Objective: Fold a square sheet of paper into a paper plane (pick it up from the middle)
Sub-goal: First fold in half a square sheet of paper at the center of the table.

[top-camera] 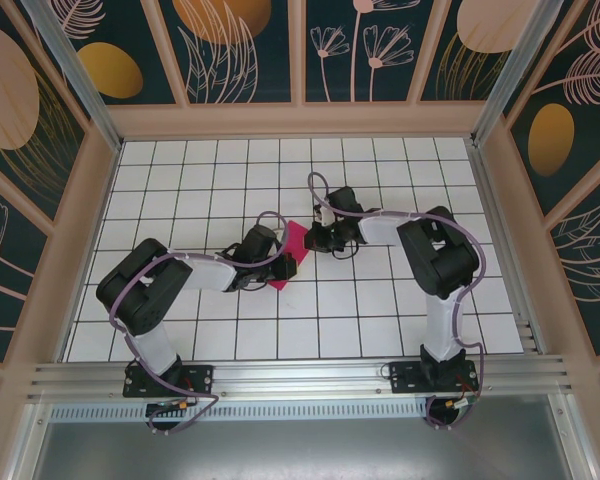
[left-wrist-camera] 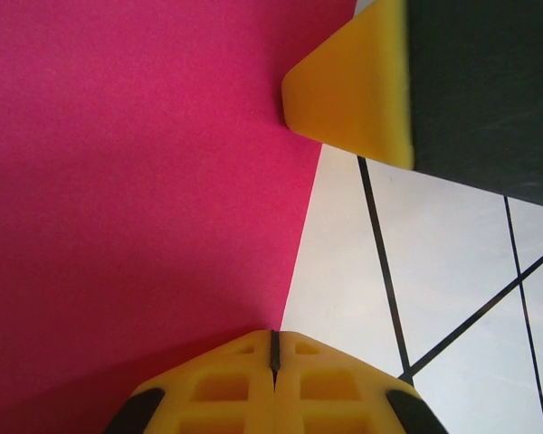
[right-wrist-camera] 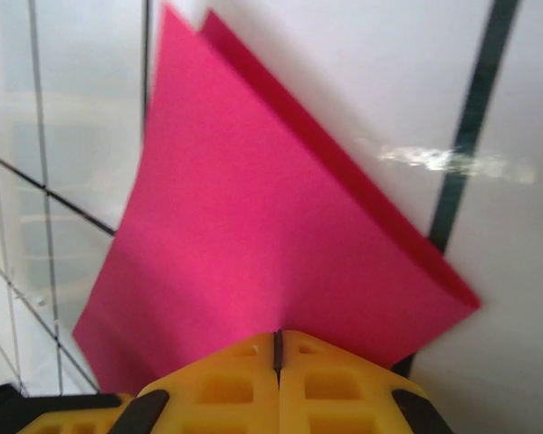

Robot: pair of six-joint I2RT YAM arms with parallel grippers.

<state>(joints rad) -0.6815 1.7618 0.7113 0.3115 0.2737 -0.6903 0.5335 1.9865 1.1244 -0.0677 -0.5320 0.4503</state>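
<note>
While a crease is being set, the paper has to be kept from sliding, so the square sheet of paper (top-camera: 292, 250) is gripped from two sides.

Left pincer (left-wrist-camera: 274, 351): clenched, jaws meeting with no gap. The sheet's edge runs straight into the seam, so a grip on the paper is judged. From this pincer the sheet spreads ahead and to the left. Bare tiled table (left-wrist-camera: 452, 271) lies ahead to the right.

Right pincer (right-wrist-camera: 277, 345): likewise clenched on the sheet, which fans out directly ahead of its tips. Two layers are seen along the far right edge, one set slightly back from the other, so the sheet is taken as folded once.

A yellow fingertip (left-wrist-camera: 353, 90) of the right pincer is seen ahead and right of the left pincer, touching the paper's edge.

Opposed holds are judged to align the layers for pressing the fold; no dart shape is formed yet
</note>
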